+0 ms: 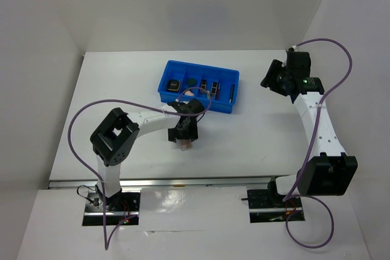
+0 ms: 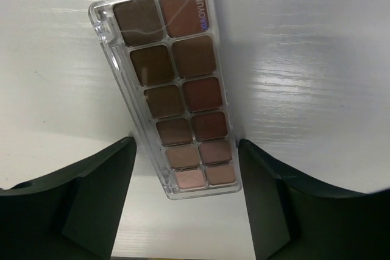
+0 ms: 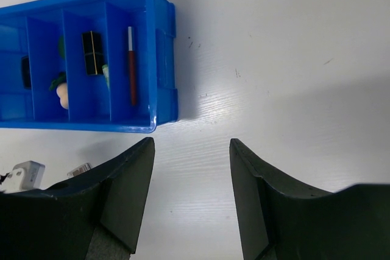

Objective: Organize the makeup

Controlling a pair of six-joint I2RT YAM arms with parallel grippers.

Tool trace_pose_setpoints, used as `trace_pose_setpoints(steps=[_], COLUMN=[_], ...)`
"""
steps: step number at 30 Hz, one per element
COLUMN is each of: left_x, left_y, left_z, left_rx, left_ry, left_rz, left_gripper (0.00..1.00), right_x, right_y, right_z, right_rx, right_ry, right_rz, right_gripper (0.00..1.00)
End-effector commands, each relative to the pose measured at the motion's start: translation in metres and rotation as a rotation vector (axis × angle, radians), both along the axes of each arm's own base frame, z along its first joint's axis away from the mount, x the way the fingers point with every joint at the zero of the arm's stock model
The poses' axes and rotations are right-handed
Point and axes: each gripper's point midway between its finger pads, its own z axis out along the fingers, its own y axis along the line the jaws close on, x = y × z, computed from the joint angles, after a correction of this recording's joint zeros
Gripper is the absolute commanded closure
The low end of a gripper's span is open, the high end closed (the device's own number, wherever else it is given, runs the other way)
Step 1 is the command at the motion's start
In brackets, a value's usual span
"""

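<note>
Showing the left gripper (image 2: 186,150) with jaws spread wide, clamped on nothing, straddling the lower end of the pinkish flat palette (image 2: 177,89). Places that palette flat on the white table (image 2: 317,89), running from the upper centre of the left-wrist view down to its lower centre: twelve pans in two columns under a clear case, dark browns at the upper end, pale pinks at the lower. Sets the two dark fingers (image 2: 91,205) in the lower left and lower right corners of that view, with a strip of bare table between the lower-left one and the case; contact between the lower-right one and the case edge not determinable. Locates the same palette just below centre of the overhead view, peeking out beneath the gripper, outside the blue tray (image 1: 219,109) and near its lower wall. Puts the divided tray in the upper centre of that view, holding, from left to right: black square compact (image 1: 175,85), dark green round piece (image 1: 191,81) with the peach sponge (image 1: 189,92) just below it in the frame, black-gold cases (image 1: 216,86), thin pencil (image 1: 231,92) along the rightmost compartment. Shows the right gripper (image 3: 192,150) at the bottom of the right-wrist view with jaws apart and only bare table between them, holding nothing. Sets it at the upper right of the overhead view, well apart from the tray.
</note>
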Motion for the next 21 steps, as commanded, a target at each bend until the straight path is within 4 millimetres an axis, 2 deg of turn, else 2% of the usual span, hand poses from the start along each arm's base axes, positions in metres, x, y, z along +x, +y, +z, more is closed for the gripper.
trace_pose_setpoints(steps=[1, 3, 5, 6, 8, 9, 10, 12, 13, 15, 16, 19, 21], left_x=[0.001, 0.0, 0.004, 0.005, 0.008, 0.008, 0.007, 0.002, 0.005, 0.002, 0.001, 0.006, 0.017], left_y=[-0.004, -0.004, 0.0, -0.001, 0.0, 0.006, 0.011, 0.02, 0.024, 0.033, 0.041, 0.053, 0.051], left_z=[-0.012, -0.019, -0.018, -0.013, -0.006, -0.001, 0.003, 0.013, 0.028, 0.044, 0.05, 0.091, 0.127], left_rx=[-0.067, -0.093, -0.108, -0.118, -0.12, -0.095, -0.076, -0.037, -0.032, -0.01, 0.02, 0.049, 0.037], left_ry=[0.039, 0.061, 0.062, 0.051, 0.03, 0.015, 0.008, -0.006, -0.047, -0.068, -0.083, -0.161, -0.245], left_rz=[0.025, 0.031, 0.049, 0.048, 0.041, 0.037, 0.033, 0.015, -0.002, -0.029, -0.051, -0.103, -0.15], left_gripper=[0.2, 0.27, 0.32, 0.4, 0.47, 0.5, 0.59, 0.65, 0.71, 0.74, 0.76, 0.78, 0.78], right_x=[0.002, 0.002, 0.002, 0.002, 0.002, 0.002, 0.002, 0.002, 0.004, 0.007, 0.008, 0.01, 0.012], right_y=[0.002, 0.002, 0.001, 0.001, 0.001, 0.001, 0.001, 0.001, 0.001, 0.002, 0.002, 0.002, 0.002], right_z=[0.008, 0.008, 0.008, 0.008, 0.008, 0.008, 0.008, 0.008, 0.004, 0.009, 0.006, 0.006, 0.008], right_rx=[-0.003, -0.003, -0.009, -0.009, -0.009, -0.009, -0.009, -0.009, -0.009, -0.004, -0.003, -0.003, -0.004], right_ry=[-0.04, -0.04, -0.04, -0.04, -0.04, -0.04, -0.04, -0.04, -0.03, -0.048, -0.039, -0.037, -0.046], right_rz=[0.018, 0.018, 0.011, 0.011, 0.011, 0.011, 0.011, 0.011, 0.011, 0.018, 0.018, 0.018, 0.018], right_gripper=[0.4, 0.4, 0.4, 0.4, 0.4, 0.4, 0.4, 0.4, 0.4, 0.4, 0.4, 0.4, 0.4])
